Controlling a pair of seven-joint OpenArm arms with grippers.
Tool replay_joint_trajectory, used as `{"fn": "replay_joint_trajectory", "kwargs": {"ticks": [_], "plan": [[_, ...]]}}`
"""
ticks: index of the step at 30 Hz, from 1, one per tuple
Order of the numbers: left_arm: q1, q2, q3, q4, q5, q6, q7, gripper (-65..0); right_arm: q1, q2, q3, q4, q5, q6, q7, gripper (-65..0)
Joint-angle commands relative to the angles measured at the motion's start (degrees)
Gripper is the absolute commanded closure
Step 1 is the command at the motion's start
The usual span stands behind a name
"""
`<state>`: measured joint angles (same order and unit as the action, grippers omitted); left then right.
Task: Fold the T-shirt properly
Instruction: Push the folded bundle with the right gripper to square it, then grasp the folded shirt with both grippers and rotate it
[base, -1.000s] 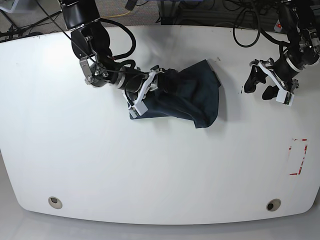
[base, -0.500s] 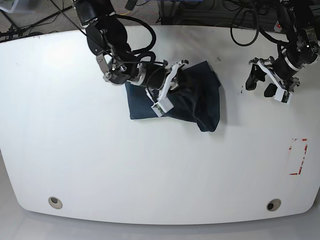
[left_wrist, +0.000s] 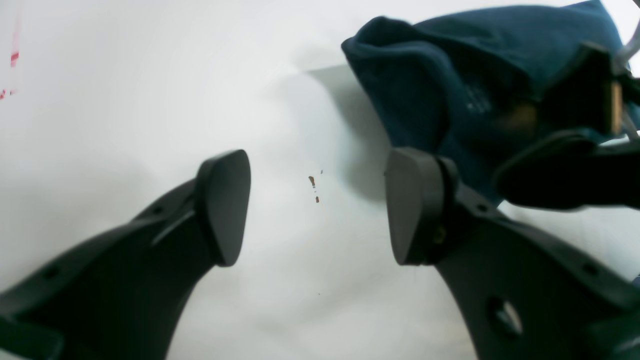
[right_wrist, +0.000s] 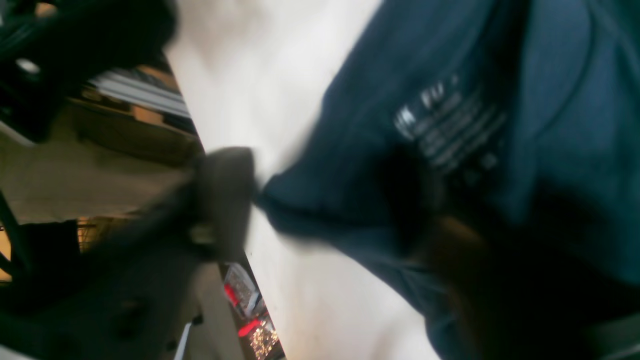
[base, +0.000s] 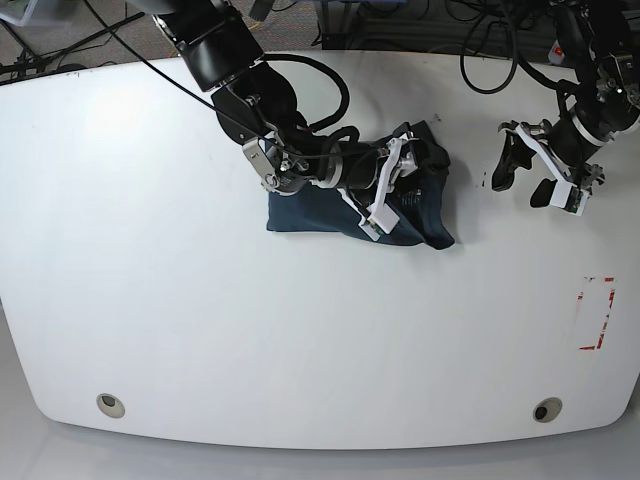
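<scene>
Over the T-shirt (base: 400, 205), the right gripper (base: 398, 188) is seen reaching in from the left side of the base view, its arm stretched low across the table (base: 200, 330). In the right wrist view the picture is heavily smeared; one finger (right_wrist: 225, 200) is made out to the left of the cloth's edge and a second dark shape lies over the fabric, so the jaws appear spread, but whether any cloth is pinched cannot be told. The white neck label (right_wrist: 450, 132) is shown on the dark blue fabric close to that gripper. The shirt is bunched into a compact, wrinkled heap in the upper middle of the table, with a flatter part lying toward the left of the base view beneath the arm and a fuller, rumpled end toward the right. The left gripper (base: 528, 172) is held well apart from the shirt, near the right edge of the base view above bare table. Its two dark fingers (left_wrist: 222, 205) are seen in the left wrist view standing wide apart with nothing between them, only white tabletop with a few small brown specks (left_wrist: 314, 187). A red marking (base: 597, 315) is seen on the table near its right edge.
</scene>
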<state>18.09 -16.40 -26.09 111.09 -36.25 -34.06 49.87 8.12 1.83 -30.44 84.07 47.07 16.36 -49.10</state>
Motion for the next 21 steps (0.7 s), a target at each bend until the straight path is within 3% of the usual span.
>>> {"fn": "replay_joint_trajectory", "kwargs": {"ticks": [1, 3, 12, 16, 21], "plan": [[-0.4, -0.8, -0.3, 2.4, -0.8, -0.1, -1.4, -39.0, 0.9, 0.9, 0.0, 4.0, 1.4, 0.6, 0.9, -51.0], [-0.5, -0.4, -0.2, 3.3, -0.9, -0.1, -1.4, -39.0, 0.5, 3.2, -0.6, 8.2, 1.5, 0.7, 0.9, -53.3], [-2.9, -0.3, -0.2, 3.8, -0.9, -0.1, -1.5, -39.0, -0.4, 7.6, -1.8, 13.6, 1.3, 0.7, 1.1, -53.0], [-3.9, -0.3, 3.7, 3.7, -0.9, -0.1, -1.5, -39.0, -0.1, 11.7, 0.3, 16.7, 1.1, 0.7, 2.7, -45.8], [-6.3, -0.3, 13.1, 3.7, -0.8, -0.1, -1.5, -39.0, -0.9, 15.1, 8.7, 17.6, 1.1, 0.8, 4.2, -33.5]]}}
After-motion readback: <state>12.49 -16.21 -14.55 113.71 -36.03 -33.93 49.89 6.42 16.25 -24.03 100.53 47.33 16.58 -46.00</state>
